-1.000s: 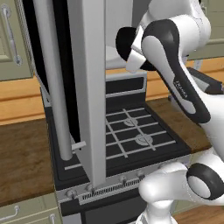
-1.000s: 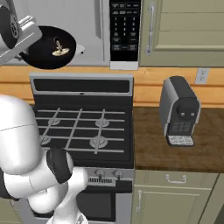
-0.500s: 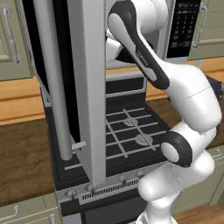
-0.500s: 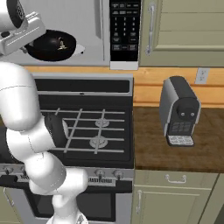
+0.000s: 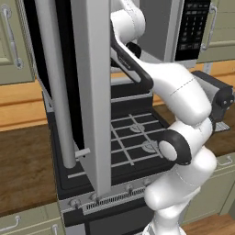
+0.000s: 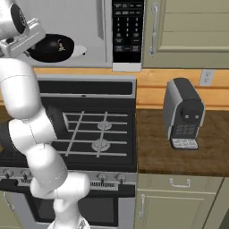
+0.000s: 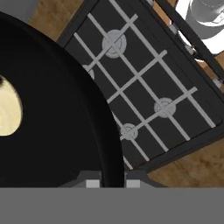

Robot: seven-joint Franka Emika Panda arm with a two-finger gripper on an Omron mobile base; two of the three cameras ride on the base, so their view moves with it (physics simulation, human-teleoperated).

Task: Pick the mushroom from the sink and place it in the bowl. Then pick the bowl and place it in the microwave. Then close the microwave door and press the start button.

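Bowl (image 6: 53, 48): black, round, held level at the microwave (image 6: 96, 33) opening, above the black gas stove (image 6: 96, 134). Mushroom (image 6: 61, 44): pale tan, inside the bowl; its pointing is unclear. Gripper (image 7: 110, 181): nearly closed, pinching the bowl's rim. Microwave door (image 5: 92, 96): swung open. Surface (image 6: 179, 152): brown wood, carrying a coffee machine (image 6: 183, 114). Keypad writing is illegible.

The bowl (image 6: 53, 48) is black, the mushroom (image 7: 8, 110) in it pale tan. The microwave door (image 5: 89, 92) is silver with dark glass. The stove (image 6: 96, 136) is black with grey grates, the counter (image 6: 179, 156) brown wood, the cabinets (image 6: 192, 31) sage green.
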